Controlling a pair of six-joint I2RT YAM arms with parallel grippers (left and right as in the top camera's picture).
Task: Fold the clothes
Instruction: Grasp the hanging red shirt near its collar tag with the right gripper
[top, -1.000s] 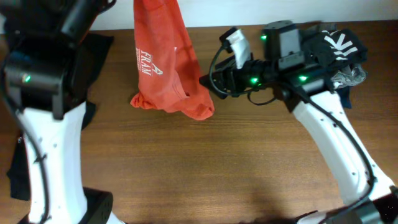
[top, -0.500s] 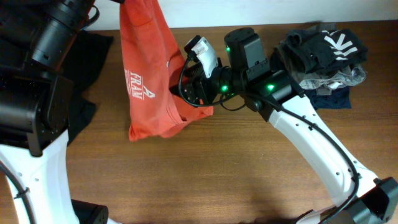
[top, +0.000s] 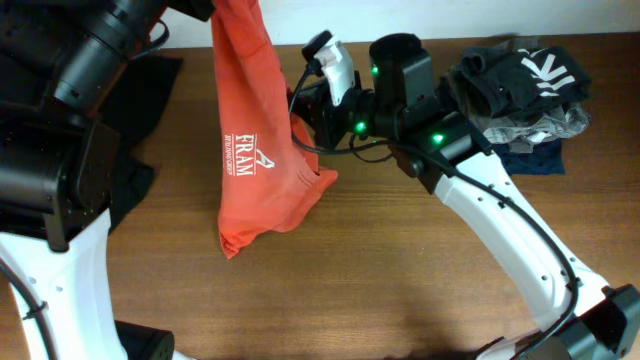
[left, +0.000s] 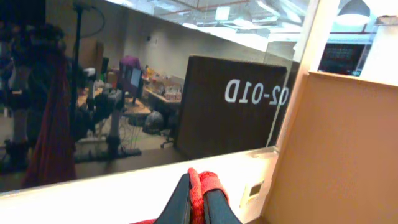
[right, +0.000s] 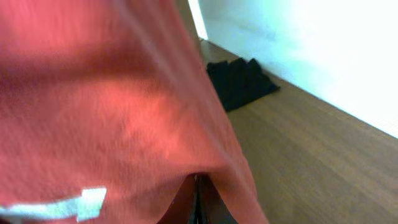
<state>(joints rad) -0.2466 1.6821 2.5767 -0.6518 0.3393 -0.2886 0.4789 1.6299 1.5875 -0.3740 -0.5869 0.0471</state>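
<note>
The left gripper (left: 198, 198) is pinched tight on a bunched fold of the T-shirt (top: 262, 150) and holds it high, so that the shirt hangs as a long drape above the table (top: 400, 280). The right gripper (top: 300, 112) is closed at the shirt's right edge, about halfway down, with red cloth gathered at its tips.

Only the overhead view shows most of the drape. The white lettering (top: 244, 157) faces up, and the lower end reaches down near the wood; whether it touches cannot be told. That view also shows a heap (top: 525, 90) of dark clothes at the table's far right corner, behind the right arm. The left wrist view shows just the gripped fold against a pale wall and a window. The right wrist view is about half filled by red cloth, and past it a black garment (right: 239, 81) lies flat on the table by the wall.
</note>
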